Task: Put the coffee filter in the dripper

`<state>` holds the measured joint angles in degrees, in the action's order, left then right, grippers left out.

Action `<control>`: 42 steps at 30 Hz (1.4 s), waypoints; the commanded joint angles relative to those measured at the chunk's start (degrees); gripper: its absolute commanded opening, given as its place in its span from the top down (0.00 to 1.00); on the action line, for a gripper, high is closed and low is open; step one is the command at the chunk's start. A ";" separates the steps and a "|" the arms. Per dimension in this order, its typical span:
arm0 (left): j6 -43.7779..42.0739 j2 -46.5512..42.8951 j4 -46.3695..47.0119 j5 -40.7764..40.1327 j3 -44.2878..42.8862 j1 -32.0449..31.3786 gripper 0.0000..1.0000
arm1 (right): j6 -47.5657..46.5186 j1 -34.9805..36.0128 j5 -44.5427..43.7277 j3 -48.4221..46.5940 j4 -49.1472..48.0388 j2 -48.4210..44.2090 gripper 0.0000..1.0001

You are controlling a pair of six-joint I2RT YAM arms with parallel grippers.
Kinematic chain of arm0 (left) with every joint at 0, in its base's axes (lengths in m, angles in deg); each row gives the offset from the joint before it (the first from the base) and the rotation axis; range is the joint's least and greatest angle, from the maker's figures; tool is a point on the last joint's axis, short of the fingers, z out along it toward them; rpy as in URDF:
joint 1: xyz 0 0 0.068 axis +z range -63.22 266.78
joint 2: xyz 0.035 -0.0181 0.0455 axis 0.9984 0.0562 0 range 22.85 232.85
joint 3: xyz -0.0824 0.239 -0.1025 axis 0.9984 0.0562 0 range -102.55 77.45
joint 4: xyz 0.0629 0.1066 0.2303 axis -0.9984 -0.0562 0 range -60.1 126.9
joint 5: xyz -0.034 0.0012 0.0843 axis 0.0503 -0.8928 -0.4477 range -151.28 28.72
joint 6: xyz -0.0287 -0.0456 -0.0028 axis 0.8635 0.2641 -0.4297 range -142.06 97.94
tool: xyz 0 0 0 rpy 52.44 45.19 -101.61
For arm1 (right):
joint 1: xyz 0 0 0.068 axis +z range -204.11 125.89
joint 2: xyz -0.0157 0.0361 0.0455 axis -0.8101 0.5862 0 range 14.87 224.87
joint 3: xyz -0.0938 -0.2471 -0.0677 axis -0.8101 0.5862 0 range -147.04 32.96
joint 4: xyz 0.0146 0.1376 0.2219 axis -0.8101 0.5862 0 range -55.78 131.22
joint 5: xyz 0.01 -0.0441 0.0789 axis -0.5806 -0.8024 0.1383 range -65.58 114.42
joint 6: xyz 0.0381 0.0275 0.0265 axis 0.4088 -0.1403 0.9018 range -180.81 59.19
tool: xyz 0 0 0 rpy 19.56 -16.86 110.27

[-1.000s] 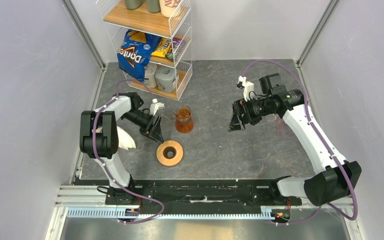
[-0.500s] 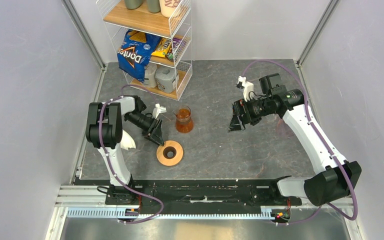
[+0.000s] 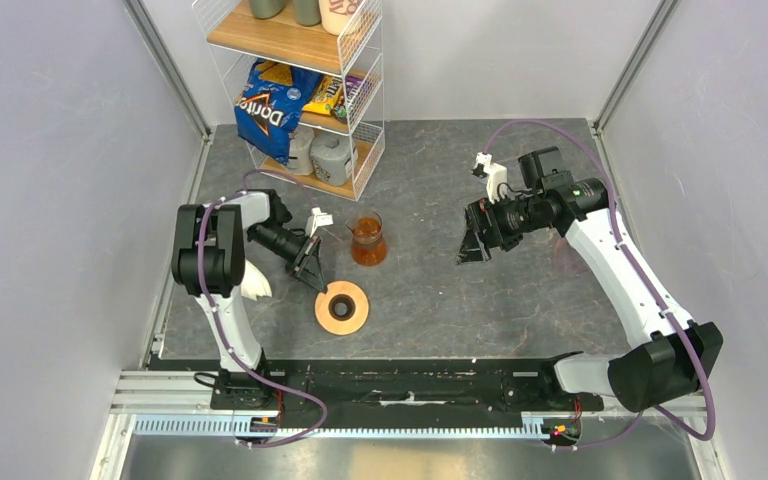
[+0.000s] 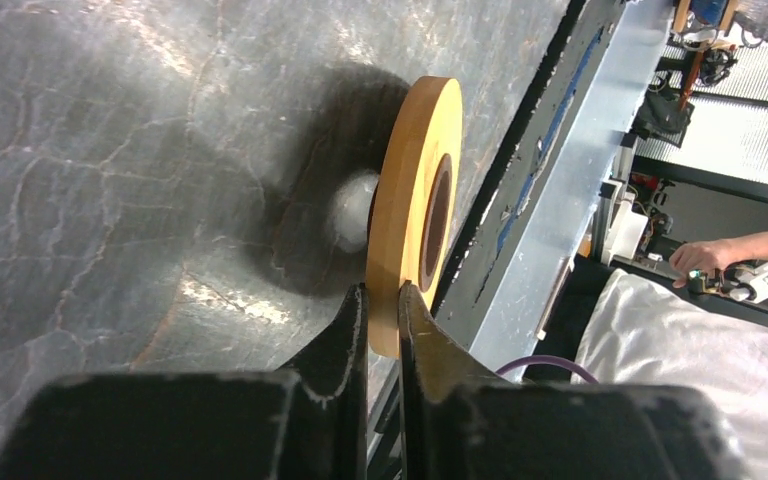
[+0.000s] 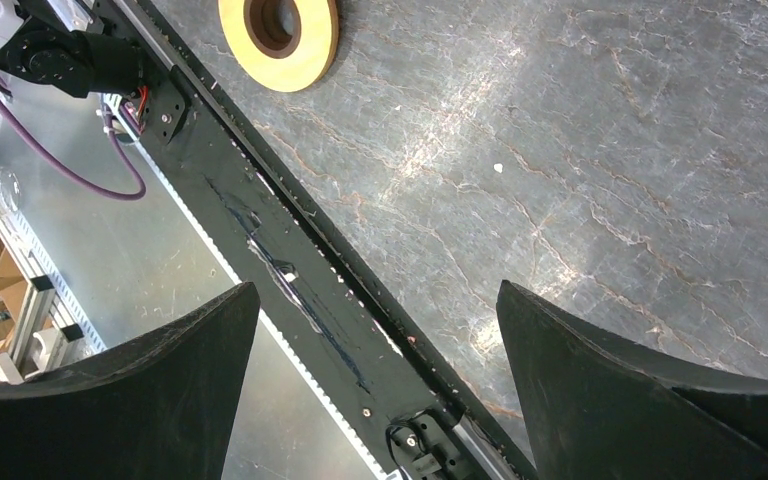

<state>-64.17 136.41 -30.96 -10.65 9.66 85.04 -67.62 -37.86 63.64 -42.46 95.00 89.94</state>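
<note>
We've got a grey marbled table [image 3: 480,300], pale walls [image 3: 60,150] all round. Snack shelf [image 3: 270,45] at the back, amber beaker [image 3: 368,243] just behind the dripper [image 3: 328,316]. Our left gripper [image 4: 382,292] pinches its rim, our right gripper [image 5: 377,295] gapes wide.

Bright even light, sharp, glare streaking tabletop [image 5: 480,130].

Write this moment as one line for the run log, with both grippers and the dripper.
left gripper: shut on dripper rim | right gripper: open, holding nothing | dripper: empty
</note>
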 commanded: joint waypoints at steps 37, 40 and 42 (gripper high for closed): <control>85.47 -29.97 61.85 14.67 8.31 0.68 0.98 | -3.10 -0.37 -1.16 -5.89 4.68 -0.63 0.03; 96.61 -28.56 77.27 15.75 12.76 0.77 0.98 | -3.42 -0.34 -1.17 -5.93 4.78 -1.10 0.03; 100.13 -27.80 82.75 16.07 14.65 0.94 0.98 | -3.47 -0.34 -1.25 -5.79 4.77 -1.30 0.03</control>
<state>16.31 107.26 28.08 1.94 21.09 85.54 -69.83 -37.90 63.09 -46.05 98.63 89.94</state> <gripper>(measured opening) 0.064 0.968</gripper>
